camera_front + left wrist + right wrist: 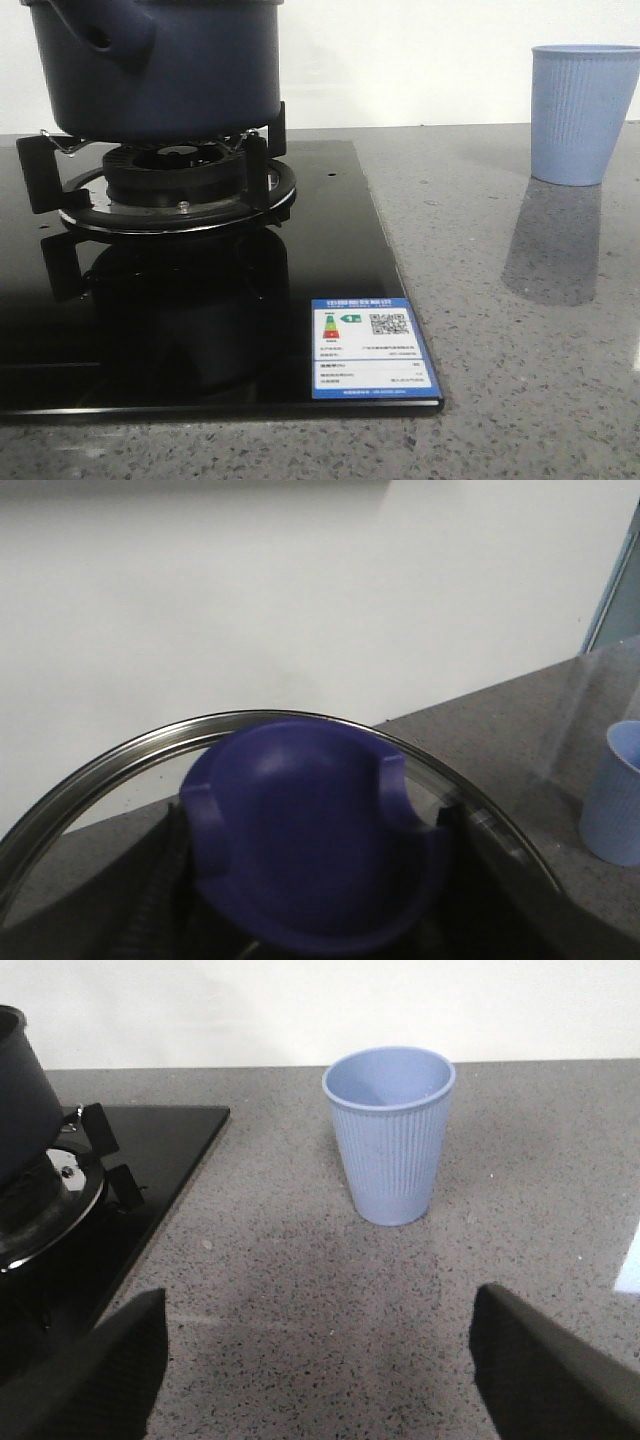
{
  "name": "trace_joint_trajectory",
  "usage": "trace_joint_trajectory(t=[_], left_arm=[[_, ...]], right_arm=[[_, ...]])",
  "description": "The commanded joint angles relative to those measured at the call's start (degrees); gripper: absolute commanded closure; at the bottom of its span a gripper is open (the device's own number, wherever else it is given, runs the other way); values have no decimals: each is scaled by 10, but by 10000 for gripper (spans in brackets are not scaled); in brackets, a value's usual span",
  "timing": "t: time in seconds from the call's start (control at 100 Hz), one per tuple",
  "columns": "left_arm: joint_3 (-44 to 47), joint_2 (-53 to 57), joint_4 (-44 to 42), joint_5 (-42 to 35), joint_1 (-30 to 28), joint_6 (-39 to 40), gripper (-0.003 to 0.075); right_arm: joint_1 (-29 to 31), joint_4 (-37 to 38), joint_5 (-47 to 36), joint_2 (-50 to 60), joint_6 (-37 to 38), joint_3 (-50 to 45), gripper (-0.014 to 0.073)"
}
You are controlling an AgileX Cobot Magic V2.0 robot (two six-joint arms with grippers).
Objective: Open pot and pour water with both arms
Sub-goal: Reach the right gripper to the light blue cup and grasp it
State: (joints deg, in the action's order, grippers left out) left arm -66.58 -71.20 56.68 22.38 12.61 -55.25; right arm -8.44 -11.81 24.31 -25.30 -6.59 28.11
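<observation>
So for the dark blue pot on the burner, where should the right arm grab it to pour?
Probably the stubby side handle, the only graspable projection on the pot. It juts toward the camera, on the pot's left side, so come from the front, jaws across it. The round matte sides look too wide. The right gripper is open, facing the cup.

Even, fairly bright light with soft shadows: the cup [583, 112] throws a faint grey shadow across the worktop [500, 300] toward the camera. The glossy black hob [200, 340] mirrors the burner sharply, no harsh glare. Just ahead of the left claw, the knob [310, 840] and lid rim [90, 780] are blurred — too close. The right claw's fingers [90, 1370] are soft, dark — the cup beyond is crisp.
</observation>
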Motion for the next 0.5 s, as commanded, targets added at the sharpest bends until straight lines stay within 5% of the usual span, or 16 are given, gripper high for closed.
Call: trace_joint_trajectory(t=[0.0,0.49], left_arm=[[-25,33,20,-33,-19,-1,375],[-25,69,20,-36,-74,-1,375]], right_arm=[[0,6,-71,-41,-4,21,54],[-5,12,-368,-320,-4,21,54]])
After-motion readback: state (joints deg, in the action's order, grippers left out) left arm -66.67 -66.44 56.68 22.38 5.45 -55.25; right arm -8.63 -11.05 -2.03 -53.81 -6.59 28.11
